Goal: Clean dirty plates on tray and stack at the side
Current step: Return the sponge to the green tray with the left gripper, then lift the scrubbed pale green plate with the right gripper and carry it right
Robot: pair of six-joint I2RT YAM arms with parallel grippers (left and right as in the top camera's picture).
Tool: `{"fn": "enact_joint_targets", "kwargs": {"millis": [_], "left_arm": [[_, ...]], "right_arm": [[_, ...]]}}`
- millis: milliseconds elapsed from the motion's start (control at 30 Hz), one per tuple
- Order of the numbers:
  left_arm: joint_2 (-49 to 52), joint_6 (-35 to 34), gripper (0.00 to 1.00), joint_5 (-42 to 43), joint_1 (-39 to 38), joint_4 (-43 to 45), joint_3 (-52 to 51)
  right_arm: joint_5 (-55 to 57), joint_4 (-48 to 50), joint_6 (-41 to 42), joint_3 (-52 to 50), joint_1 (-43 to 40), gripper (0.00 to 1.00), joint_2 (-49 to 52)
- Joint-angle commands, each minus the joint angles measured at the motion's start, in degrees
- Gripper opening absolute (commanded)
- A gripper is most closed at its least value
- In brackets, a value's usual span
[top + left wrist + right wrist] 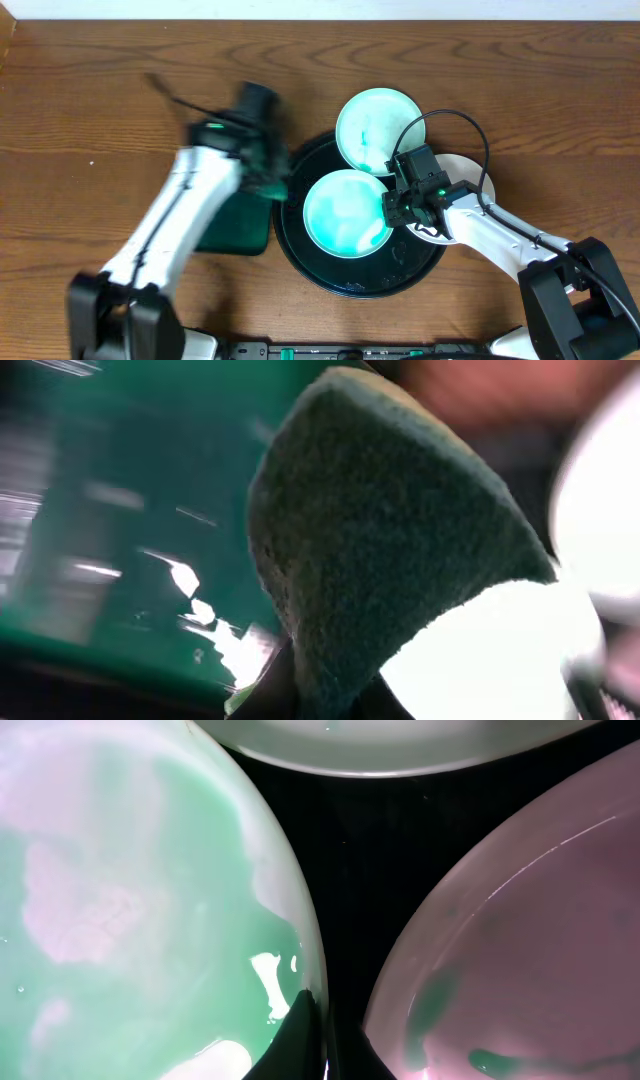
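Observation:
A black round tray [300,250] holds a plate smeared green [345,212] at its middle. A second green-smeared plate [378,128] lies at the tray's back right edge. My right gripper [394,208] is shut on the right rim of the middle plate; the right wrist view shows the jaws [320,1040] pinching that rim [130,920]. A third plate with green streaks [530,950] lies just right of it. My left gripper [268,178], blurred, is at the tray's left edge, shut on a dark green sponge [390,540] with a pale foam side.
A dark green container [235,225] sits left of the tray, under the left arm; its glossy green surface [110,530] shows in the left wrist view. A white plate [470,172] lies right of the tray, partly under the right arm's cable.

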Motion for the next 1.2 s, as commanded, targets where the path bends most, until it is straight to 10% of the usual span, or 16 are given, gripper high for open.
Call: {"fn": "enact_joint_targets", "kwargs": {"millis": [0, 267, 833, 1167], "left_arm": [[1.5, 1.9, 0.07, -9.6, 9.3, -0.6, -0.6], [10.7, 6.1, 0.1, -8.2, 18.3, 1.3, -2.0], [-9.5, 6.3, 0.75, -3.8, 18.3, -2.8, -1.9], [-18.8, 6.3, 0.79, -3.8, 18.3, -5.7, -1.9]], "right_arm": [[3.6, -0.7, -1.4, -0.1, -0.8, 0.01, 1.0], [1.9, -0.1, -4.3, -0.1, -0.7, 0.09, 1.0], [2.3, -12.7, -8.1, 18.8, -0.2, 0.01, -3.8], [4.7, -1.8, -9.8, 29.2, 5.2, 0.01, -2.3]]}}
